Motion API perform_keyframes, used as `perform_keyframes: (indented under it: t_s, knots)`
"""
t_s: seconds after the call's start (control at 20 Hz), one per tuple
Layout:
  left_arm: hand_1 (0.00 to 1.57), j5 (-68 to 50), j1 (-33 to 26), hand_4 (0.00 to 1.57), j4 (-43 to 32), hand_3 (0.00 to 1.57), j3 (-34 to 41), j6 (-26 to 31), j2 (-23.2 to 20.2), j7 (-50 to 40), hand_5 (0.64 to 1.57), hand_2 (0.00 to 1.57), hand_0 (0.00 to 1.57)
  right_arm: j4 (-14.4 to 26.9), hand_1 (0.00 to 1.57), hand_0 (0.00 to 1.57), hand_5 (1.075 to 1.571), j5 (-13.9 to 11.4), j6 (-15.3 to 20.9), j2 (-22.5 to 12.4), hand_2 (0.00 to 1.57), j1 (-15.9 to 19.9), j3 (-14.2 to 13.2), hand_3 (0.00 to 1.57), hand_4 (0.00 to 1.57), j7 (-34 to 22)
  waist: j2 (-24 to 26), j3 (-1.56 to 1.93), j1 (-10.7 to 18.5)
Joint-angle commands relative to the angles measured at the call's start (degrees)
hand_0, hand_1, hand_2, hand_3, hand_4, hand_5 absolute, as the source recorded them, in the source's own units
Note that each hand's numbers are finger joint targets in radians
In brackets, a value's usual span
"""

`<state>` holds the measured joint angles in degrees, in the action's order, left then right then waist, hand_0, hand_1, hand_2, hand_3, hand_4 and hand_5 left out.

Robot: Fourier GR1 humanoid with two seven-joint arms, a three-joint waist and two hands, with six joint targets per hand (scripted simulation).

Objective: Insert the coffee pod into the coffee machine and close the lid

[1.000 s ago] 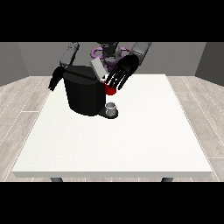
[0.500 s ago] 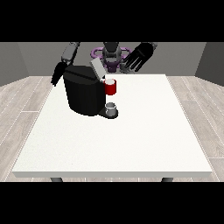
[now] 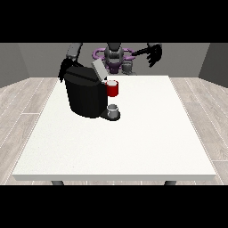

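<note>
Hand at the view's right (image 3: 154, 52) (fingers spread, holding nothing) raised well apart from coffee machine (image 3: 85, 91)

A black coffee machine (image 3: 84, 95) is seen standing upright on the white table, toward the far left part of it. Its body is rounded and bulky. A grey lid (image 3: 99, 70) is raised at the top of the machine and is tilted upward toward the back, so the machine is open. A red thing at the machine (image 3: 112, 88) is seen at its front, just under the lid. Below that, a small grey thing (image 3: 113, 110) is seen resting on the machine's dark base; whether it is the coffee pod cannot be told.
</note>
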<state>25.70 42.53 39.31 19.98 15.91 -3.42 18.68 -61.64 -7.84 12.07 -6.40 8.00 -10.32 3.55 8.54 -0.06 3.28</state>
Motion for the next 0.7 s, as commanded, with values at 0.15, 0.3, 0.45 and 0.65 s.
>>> perform_keyframes:
  t_s: [0.15,0.3,0.45,0.65]
  knots:
    - [0.00,-3.1,-11.7,0.44,0.5,0.00,1.5,0.8,1.2,0.7,1.571,0.00,0.00,-6.8,0.00,0.00,1.571,1.4,-1.6,3.0,0.00,0.8,2.8,0.00,0.00,-1.9,6.6,0.02,1.1]
    - [0.00,-3.9,-15.7,0.42,0.0,0.00,-1.1,0.1,3.3,-0.3,1.571,0.00,0.00,-7.8,0.00,0.00,1.571,3.5,-6.7,2.8,0.00,0.8,4.2,0.00,0.00,-1.4,10.7,0.06,3.0]
    - [0.00,-5.6,-15.8,0.39,2.3,0.00,1.6,0.7,2.0,-1.0,1.571,0.00,0.00,-12.3,0.00,0.00,1.571,3.1,-8.0,3.4,0.00,2.8,6.9,0.00,0.00,-2.8,10.2,0.02,1.5]
    - [0.00,-7.6,-17.5,0.46,5.5,0.00,-0.7,3.3,3.2,-5.0,1.571,0.00,0.00,-12.7,0.00,0.00,1.571,2.4,-11.3,-1.2,0.00,5.2,6.9,0.00,0.15,-5.6,10.6,0.06,4.8]
